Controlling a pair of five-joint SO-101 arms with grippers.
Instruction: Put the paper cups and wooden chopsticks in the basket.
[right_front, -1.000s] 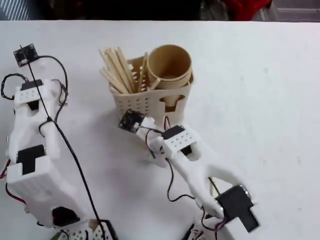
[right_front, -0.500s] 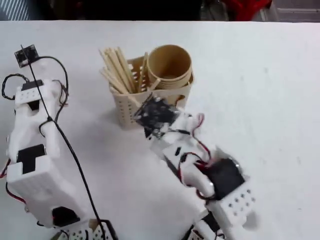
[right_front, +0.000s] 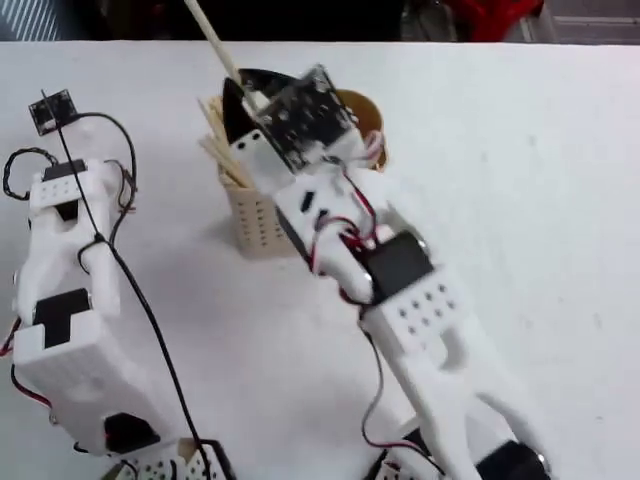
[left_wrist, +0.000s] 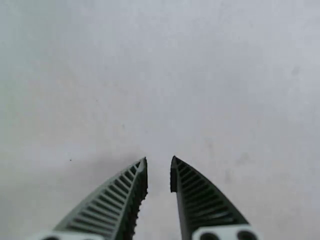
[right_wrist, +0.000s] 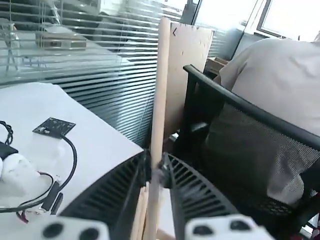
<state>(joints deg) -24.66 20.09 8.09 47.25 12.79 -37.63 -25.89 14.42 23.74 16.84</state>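
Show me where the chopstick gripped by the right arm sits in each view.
High view: the chopstick slants up from the right gripper, above the basket.
Right wrist view: the chopstick stands upright, clamped between the gripper's jaws.
Left wrist view: the left gripper, open, over the white table.
Shared landmark: the small circuit board on its cable, in high and right wrist views.

A white table (right_front: 540, 160) is spread across the high view, and something red (right_front: 492, 14) is glimpsed in the dark room past its far edge. In the right wrist view, slatted blinds (right_wrist: 75, 55) are seen beyond the table. A brown board (right_wrist: 189, 70) is stood upright beside them, and a black mesh chair (right_wrist: 235, 150) is set near the board.
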